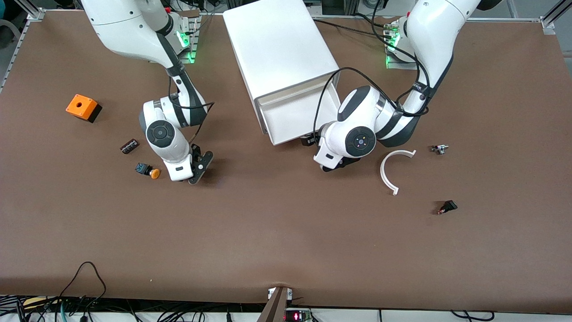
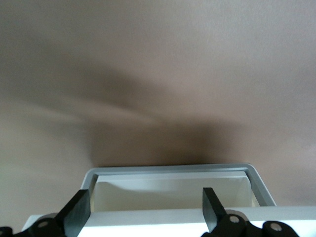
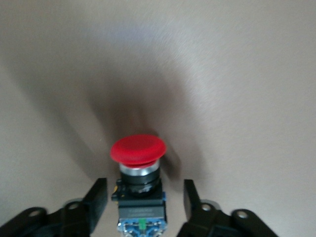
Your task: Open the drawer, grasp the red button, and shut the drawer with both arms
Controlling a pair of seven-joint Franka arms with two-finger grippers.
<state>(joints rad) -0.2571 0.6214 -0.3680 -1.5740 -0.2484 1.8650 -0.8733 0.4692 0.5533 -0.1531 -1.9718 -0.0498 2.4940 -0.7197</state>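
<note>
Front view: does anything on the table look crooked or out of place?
The cabinet sits skewed to the table's edges, its top drawer pulled out under the left gripper. A loose white curved strip lies toward the left arm's end. The right gripper straddles the red button.

Brown table mat (image 1: pixel 286 241), matte, covering the whole work surface. Aluminium frame rails (image 1: pixel 550 20) at the corners near the arm bases. Black cables (image 1: pixel 85 304) along the near edge. Green lights (image 1: pixel 184 40) at the bases.
</note>
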